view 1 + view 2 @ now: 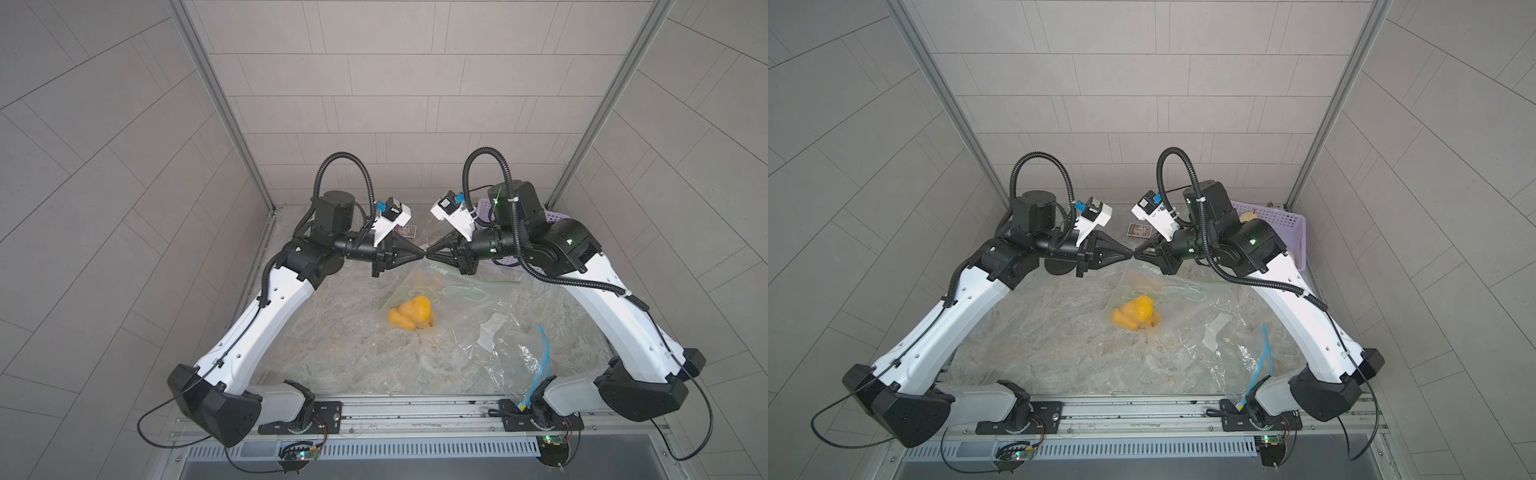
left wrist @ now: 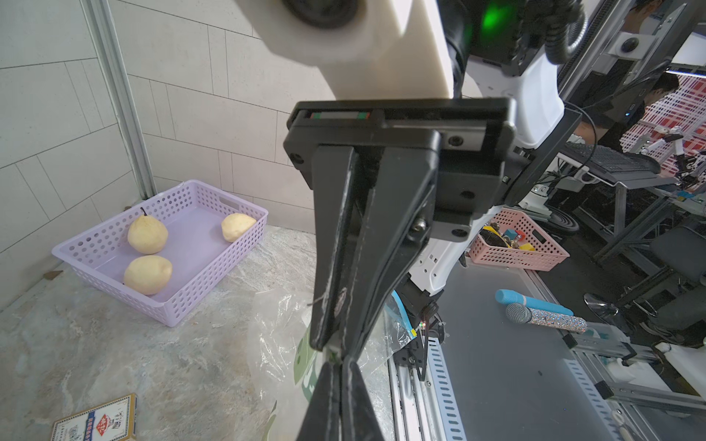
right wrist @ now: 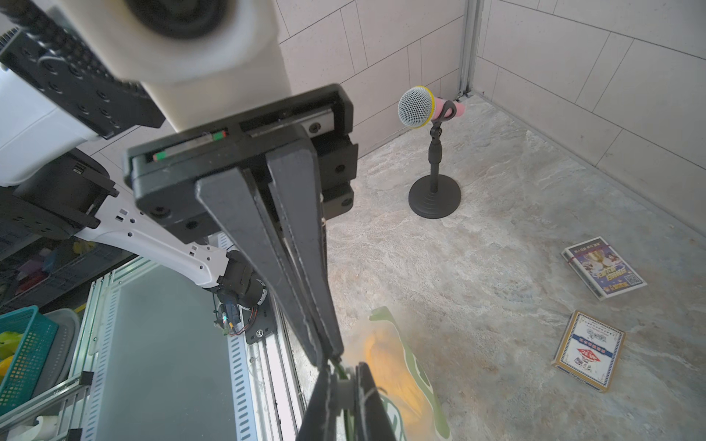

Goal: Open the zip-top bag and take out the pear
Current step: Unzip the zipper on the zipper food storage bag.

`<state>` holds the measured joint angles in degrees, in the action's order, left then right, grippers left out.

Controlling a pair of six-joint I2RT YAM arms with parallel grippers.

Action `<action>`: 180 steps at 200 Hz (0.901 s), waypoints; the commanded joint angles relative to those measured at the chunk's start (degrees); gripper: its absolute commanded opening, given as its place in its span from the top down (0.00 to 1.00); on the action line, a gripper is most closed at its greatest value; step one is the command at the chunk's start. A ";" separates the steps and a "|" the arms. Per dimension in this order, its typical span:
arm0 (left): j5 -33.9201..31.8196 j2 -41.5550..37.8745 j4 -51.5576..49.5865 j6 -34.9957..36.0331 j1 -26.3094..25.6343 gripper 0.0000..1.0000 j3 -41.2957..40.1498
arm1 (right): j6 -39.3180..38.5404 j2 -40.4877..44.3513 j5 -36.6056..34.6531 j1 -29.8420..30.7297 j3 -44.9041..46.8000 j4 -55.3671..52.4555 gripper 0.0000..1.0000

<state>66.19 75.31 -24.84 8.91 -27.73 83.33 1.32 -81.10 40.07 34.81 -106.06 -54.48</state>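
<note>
Tabletop (image 1: 332,357): two bags (image 1: 465,291) (image 1: 519,361), perhaps one bagged pear (image 1: 411,313)

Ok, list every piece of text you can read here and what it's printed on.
On the zip-top bag: green lettering, warped by the film, not readable.
On the blue card box: print around a trophy picture, too small to read.
On the white card box: characters in a red emblem, too blurred to read.
Nothing can be quoted with confidence.

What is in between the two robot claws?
The top edge of the zip-top bag: the left gripper and right gripper, both shut, pinch it tip to tip, seen in the right wrist view.
</note>
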 commanded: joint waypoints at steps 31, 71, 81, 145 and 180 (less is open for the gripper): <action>-0.59 -0.87 2.54 0.78 -0.29 1.00 -0.65 | -1.09 0.48 1.26 0.53 -0.82 0.13 0.94; -6.64 -3.29 5.00 0.28 -0.32 1.00 -1.59 | -0.96 1.37 0.18 -0.17 1.00 0.12 0.92; -8.29 -3.81 5.83 0.22 -0.31 1.00 -1.83 | -0.80 1.71 0.16 -0.42 1.41 0.20 0.91; -14.40 -4.56 9.58 -0.75 0.04 1.00 -2.56 | -0.21 5.03 -0.04 -2.84 5.29 0.91 0.90; -15.18 -3.91 10.86 -1.64 0.12 1.00 -1.97 | 0.42 6.40 0.44 -3.83 7.49 1.96 0.90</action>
<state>53.89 72.53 -19.27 7.90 -28.56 80.51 1.78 -77.30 40.05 31.79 -99.81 -49.91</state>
